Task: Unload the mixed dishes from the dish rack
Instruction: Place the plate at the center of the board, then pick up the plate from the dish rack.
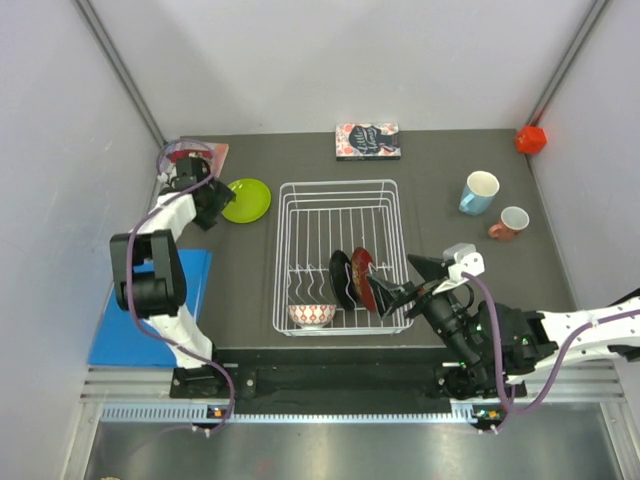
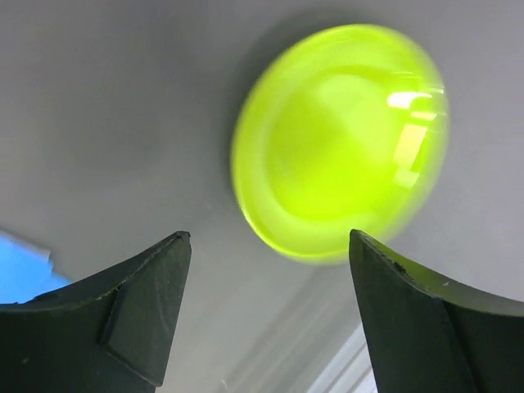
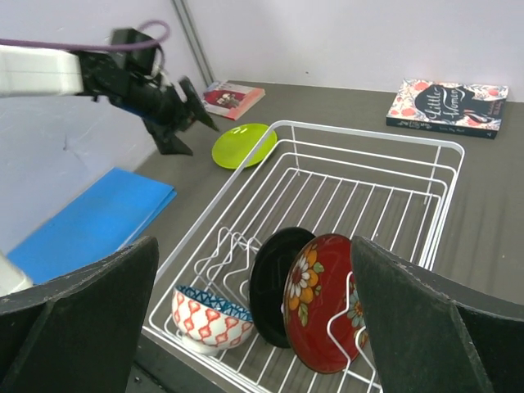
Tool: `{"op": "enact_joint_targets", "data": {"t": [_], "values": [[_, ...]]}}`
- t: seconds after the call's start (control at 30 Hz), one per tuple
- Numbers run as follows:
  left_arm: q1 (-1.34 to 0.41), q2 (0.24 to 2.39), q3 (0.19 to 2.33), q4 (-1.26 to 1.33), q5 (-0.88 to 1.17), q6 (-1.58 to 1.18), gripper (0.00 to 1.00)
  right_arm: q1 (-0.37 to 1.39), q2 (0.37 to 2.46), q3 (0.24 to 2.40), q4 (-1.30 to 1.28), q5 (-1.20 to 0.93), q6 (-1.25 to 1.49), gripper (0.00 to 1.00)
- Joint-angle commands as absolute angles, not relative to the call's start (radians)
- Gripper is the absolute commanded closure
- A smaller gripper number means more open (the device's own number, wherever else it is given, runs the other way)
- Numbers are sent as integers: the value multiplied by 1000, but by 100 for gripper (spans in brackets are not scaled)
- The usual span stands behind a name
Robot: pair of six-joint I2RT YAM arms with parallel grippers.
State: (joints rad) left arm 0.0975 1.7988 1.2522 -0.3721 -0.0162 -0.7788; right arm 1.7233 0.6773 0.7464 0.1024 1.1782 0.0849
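left gripper (image 1: pixel 214 206) hung wide open and empty just beside the lime-green plate (image 2: pixel 340 155), which lay flat on the table (image 1: pixel 440 170) left of the dish rack (image 1: pixel 338 186). right gripper (image 3: pixel 254 241), spread wide with nothing held, sat by the red floral plate (image 3: pixel 319 303) standing in the rack's near end. only the right wrist view showed its flowers. overhead, the left arm stretched far out and the right arm was held high.

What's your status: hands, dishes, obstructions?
Both open: left hand by lime-green plate, right hand near red plate. Black plate, bowl also in dish rack. Nothing blocking.
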Motion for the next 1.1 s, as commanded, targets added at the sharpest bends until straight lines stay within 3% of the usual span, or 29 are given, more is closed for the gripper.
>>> {"op": "enact_joint_targets", "data": {"t": [0.0,0.1,0.27,0.6,1.07], "values": [[101,1544,1240,-373,-29,-825,17,1698,719,768,83,1219,78,0],[100,1409,1198,-336,-5,-827,18,1576,801,854,-185,1220,261,1],[25,1246,1115,-330,11,-798,18,1217,1035,985,-449,829,334,4],[-164,990,910,-390,-61,-761,18,1192,1295,1046,-465,680,310,31],[-166,931,839,-411,-34,-736,19,1174,1400,1051,-434,611,325,42]]}}
